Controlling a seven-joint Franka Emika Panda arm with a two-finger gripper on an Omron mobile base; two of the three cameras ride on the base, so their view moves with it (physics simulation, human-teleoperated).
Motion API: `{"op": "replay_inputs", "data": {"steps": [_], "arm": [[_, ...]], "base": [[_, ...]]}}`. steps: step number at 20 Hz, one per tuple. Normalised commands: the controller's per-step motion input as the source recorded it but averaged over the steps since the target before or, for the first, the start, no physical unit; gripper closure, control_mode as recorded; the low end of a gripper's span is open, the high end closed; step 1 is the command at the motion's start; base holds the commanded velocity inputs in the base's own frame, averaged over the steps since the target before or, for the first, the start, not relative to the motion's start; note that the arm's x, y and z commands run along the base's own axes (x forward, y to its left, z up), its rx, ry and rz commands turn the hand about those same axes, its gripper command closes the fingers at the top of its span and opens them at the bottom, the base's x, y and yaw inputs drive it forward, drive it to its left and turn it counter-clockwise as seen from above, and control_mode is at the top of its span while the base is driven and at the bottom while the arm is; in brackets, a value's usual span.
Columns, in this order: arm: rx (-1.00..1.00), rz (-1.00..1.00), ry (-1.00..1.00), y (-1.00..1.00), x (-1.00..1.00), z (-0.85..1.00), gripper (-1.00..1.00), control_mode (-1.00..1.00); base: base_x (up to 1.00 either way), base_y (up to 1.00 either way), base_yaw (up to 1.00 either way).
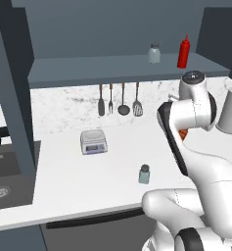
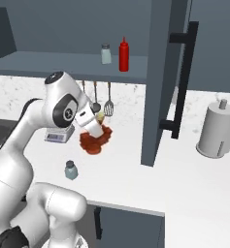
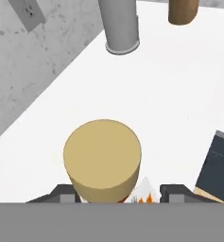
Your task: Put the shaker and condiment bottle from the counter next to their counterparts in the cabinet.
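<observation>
The condiment bottle [image 2: 93,141], dark red-brown and leaf-shaped, stands on the white counter [image 2: 184,174] below the cabinet; a sliver of it [image 1: 184,135] shows behind my arm. Its tan cork cap [image 3: 102,158] sits between my finger tips. My gripper [image 3: 117,193] [image 2: 98,127] straddles the bottle's top, jaws apart, with a gap on the right side of the cap. The shaker [image 1: 144,174] [image 2: 71,170] stands alone near the counter's front. On the cabinet shelf [image 1: 88,66] stand the counterparts: a matching shaker [image 1: 154,53] [image 2: 106,54] and a red squeeze bottle [image 1: 184,52] [image 2: 123,54].
A kitchen scale [image 1: 93,142] sits at the backsplash under hanging utensils [image 1: 123,100]. A paper towel holder [image 2: 217,130] [image 3: 119,23] stands to the right. An open dark cabinet door [image 2: 160,82] juts out right of the bottle. The sink [image 1: 5,181] lies far left.
</observation>
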Motion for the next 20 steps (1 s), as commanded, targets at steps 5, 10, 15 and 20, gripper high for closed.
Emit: {"op": "replay_inputs", "data": {"steps": [5,10,15,20], "arm": [[0.00,0.03,0.00,0.00,0.00,1.00,1.00,-1.00],[0.00,0.06,0.01,0.06,-0.02,1.00,1.00,-1.00],[-0.03,0.11,0.00,0.17,-0.11,0.96,1.00,-1.00],[-0.24,0.19,-0.20,0.42,-0.11,0.97,1.00,-1.00]], "base": [[0.00,0.00,0.00],[0.00,0.00,0.00],[0.00,0.00,0.00],[0.00,0.00,0.00]]}}
